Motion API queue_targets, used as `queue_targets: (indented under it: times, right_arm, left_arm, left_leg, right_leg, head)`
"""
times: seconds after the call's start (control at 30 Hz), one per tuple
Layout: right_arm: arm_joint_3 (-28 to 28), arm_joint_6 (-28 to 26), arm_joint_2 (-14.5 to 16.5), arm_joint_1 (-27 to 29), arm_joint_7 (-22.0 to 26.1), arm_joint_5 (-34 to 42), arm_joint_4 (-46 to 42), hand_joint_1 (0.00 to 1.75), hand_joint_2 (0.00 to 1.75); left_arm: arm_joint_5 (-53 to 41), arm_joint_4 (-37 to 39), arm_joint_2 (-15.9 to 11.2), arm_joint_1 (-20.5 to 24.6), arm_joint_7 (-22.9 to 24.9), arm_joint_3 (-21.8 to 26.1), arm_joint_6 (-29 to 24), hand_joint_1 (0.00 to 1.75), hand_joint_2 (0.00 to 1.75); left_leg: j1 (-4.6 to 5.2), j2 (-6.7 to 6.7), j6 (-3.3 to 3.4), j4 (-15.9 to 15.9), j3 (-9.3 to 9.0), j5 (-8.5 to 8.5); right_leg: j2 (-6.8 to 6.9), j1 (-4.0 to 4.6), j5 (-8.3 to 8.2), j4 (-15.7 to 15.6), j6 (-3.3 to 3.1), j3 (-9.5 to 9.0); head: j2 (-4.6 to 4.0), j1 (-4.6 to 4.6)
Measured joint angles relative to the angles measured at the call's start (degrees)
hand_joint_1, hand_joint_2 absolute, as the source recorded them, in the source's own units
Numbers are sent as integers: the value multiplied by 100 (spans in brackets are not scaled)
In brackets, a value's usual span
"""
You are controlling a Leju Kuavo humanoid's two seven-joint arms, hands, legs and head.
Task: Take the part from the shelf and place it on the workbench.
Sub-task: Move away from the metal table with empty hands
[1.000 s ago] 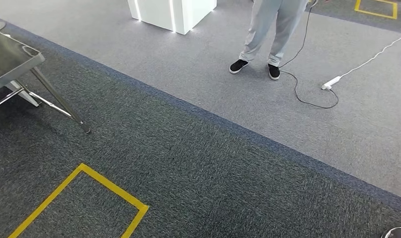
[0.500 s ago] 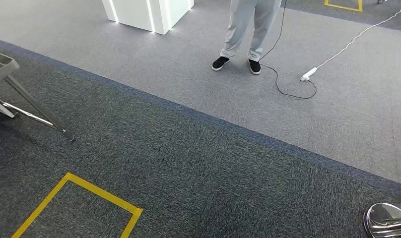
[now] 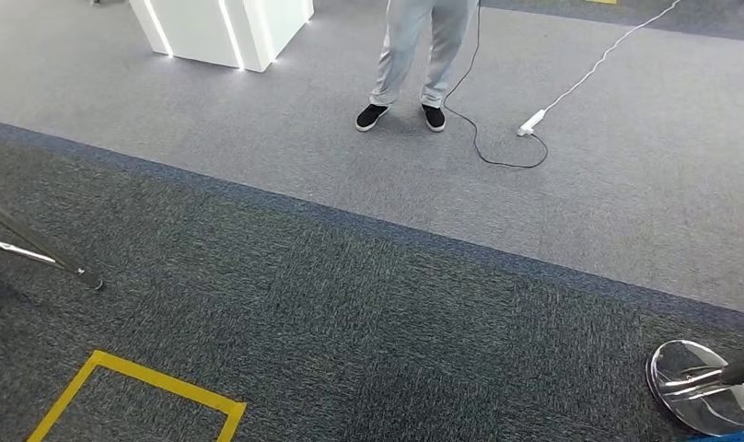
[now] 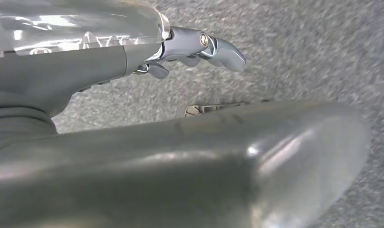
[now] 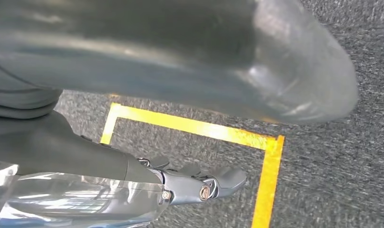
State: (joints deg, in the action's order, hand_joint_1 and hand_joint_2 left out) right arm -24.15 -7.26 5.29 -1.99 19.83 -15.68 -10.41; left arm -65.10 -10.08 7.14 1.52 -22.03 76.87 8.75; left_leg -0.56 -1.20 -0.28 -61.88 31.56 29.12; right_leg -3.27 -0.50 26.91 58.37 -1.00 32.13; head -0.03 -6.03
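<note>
Left wrist view: left hand [image 4: 109, 66] fingers [image 4: 225, 51] extend over carpet [image 4: 304, 57], gripping nothing.

A person [image 3: 410, 55] stands at the far side of the floor, with a pedestal [image 3: 216, 32] to their right. A cable [image 3: 483, 138] runs on the carpet from beside their feet to a power strip [image 3: 531, 122] on their left. Nearer, a table leg [image 3: 37, 250] stands at the left, a taped outline [image 3: 143, 391] lies before it, and a round base [image 3: 700, 387] sits at the near right.
</note>
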Motion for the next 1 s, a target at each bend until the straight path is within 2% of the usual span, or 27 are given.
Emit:
queue_targets:
  times: [0.03,0.07,0.13,0.2,0.23,0.3,0.33,0.37,0.4,0.43,0.5,0.53,0.57,0.63,0.7,0.73,0.8,0.83,0.87,0.9,0.93,1.0]
  right_arm:
    - [-1,-4,-7,-15,-4,0,-2,0,0]
    - [-4,-8,-16,-29,-4,7,-4,0,0]
    - [-27,-15,-43,-41,3,26,-8,0,0]
    - [-72,-23,-68,-53,15,61,-8,0,0]
    - [-98,-28,-78,-65,19,88,-8,0,0]
    - [-157,-31,-89,-89,22,138,-8,0,0]
    - [-185,-30,-92,-93,23,157,-8,0,0]
    - [-213,-22,-95,-93,25,169,-8,0,0]
    - [-234,-12,-95,-90,28,179,-8,0,0]
    - [-255,-3,-95,-87,34,188,-8,0,0]
    - [-287,8,-93,-96,59,202,-9,0,0]
    - [-303,8,-91,-106,74,211,-10,0,0]
    - [-318,9,-87,-112,87,223,-10,0,0]
    - [-354,6,-77,-105,104,252,-10,0,0]
    - [-402,-6,-49,-91,114,301,-10,0,0]
    - [-429,-15,-33,-89,120,325,-10,0,0]
    - [-480,-37,-3,-85,127,360,-10,0,0]
    - [-502,-48,10,-79,125,366,-10,0,0]
    - [-522,-57,24,-70,122,372,-10,0,0]
    - [-543,-64,35,-61,117,376,-10,0,0]
    - [-561,-68,46,-54,112,379,-10,0,0]
    - [-589,-69,78,-46,100,380,-10,0,0]
  left_arm:
    - [50,0,22,1,-87,32,16,0,0]
    - [101,-1,43,3,-201,66,46,0,0]
    - [196,-2,72,7,-447,132,105,0,0]
    - [268,-3,95,-3,-651,190,131,0,0]
    - [297,-8,102,-18,-733,219,140,0,0]
    - [347,-28,100,-63,-859,279,154,0,0]
    - [368,-45,94,-86,-894,308,150,0,0]
    - [388,-61,90,-106,-911,334,133,0,0]
    - [408,-77,87,-120,-908,362,107,0,0]
    - [419,-92,88,-131,-889,390,75,0,0]
    - [401,-119,95,-146,-825,429,5,0,0]
    - [378,-132,98,-153,-789,436,-32,0,0]
    - [357,-147,99,-157,-742,440,-74,0,0]
    - [336,-166,101,-154,-643,454,-130,0,0]
    - [299,-176,99,-155,-574,464,-105,0,0]
    - [276,-179,97,-161,-563,466,-66,0,0]
    - [251,-181,90,-186,-565,466,17,0,0]
    - [251,-181,86,-198,-567,465,42,0,0]
    - [253,-181,81,-210,-568,465,49,0,0]
    - [255,-181,73,-218,-569,466,37,0,0]
    - [257,-182,64,-222,-583,468,9,0,0]
    - [255,-186,38,-226,-687,473,-61,0,0]
  left_leg:
    - [8,-62,21,250,-103,-79]
    - [20,-104,42,360,-140,-89]
    - [34,-58,100,401,-148,-111]
    - [20,28,187,474,-175,-171]
    - [13,82,226,508,-183,-199]
    - [36,188,262,520,-170,-214]
    - [45,242,264,519,-162,-213]
    - [50,293,262,517,-159,-210]
    - [51,337,257,513,-158,-206]
    - [49,378,246,505,-162,-198]
    - [62,446,196,466,-165,-163]
    - [75,474,162,446,-161,-141]
    - [86,502,127,432,-159,-122]
    - [87,558,60,430,-181,-105]
    - [59,473,-9,313,-161,-3]
    - [46,383,-37,123,-81,132]
    - [30,214,-72,-604,246,530]
    - [26,187,-78,-981,418,680]
    - [25,175,-77,-1223,530,731]
    - [26,170,-67,-1232,537,656]
    - [26,157,-49,-1015,440,483]
    - [29,14,8,-218,83,78]
  right_leg:
    - [-43,-1,-6,7,28,12]
    - [-80,-7,-15,6,65,27]
    - [-141,-20,-37,-7,150,45]
    - [-36,-22,67,135,200,115]
    - [57,-20,213,359,214,221]
    - [217,-28,594,1070,230,559]
    - [244,-35,712,1391,244,710]
    - [262,-42,730,1555,257,783]
    - [281,-50,640,1497,267,745]
    - [312,-60,470,1233,273,602]
    - [467,-60,149,459,260,193]
    - [524,-50,74,190,236,57]
    - [559,-36,57,51,207,-4]
    - [494,-15,60,13,136,1]
    - [425,-21,32,-15,64,-2]
    - [395,-29,15,-28,29,-2]
    - [324,-21,2,-28,-12,14]
    - [282,-11,0,-25,-21,21]
    - [230,0,-1,-21,-24,23]
    - [177,8,-1,-15,-24,21]
    - [123,13,-1,-9,-23,14]
    - [24,20,-1,5,-16,9]
  head:
    - [1,0]
    - [1,-1]
    - [0,-1]
    - [0,0]
    - [1,1]
    - [0,1]
    - [0,2]
    - [0,2]
    - [0,2]
    - [1,2]
    - [1,2]
    - [1,1]
    - [0,1]
    - [0,0]
    - [0,-1]
    - [0,-1]
    - [0,-1]
    - [0,0]
    - [0,0]
    - [0,0]
    - [1,0]
    - [0,0]
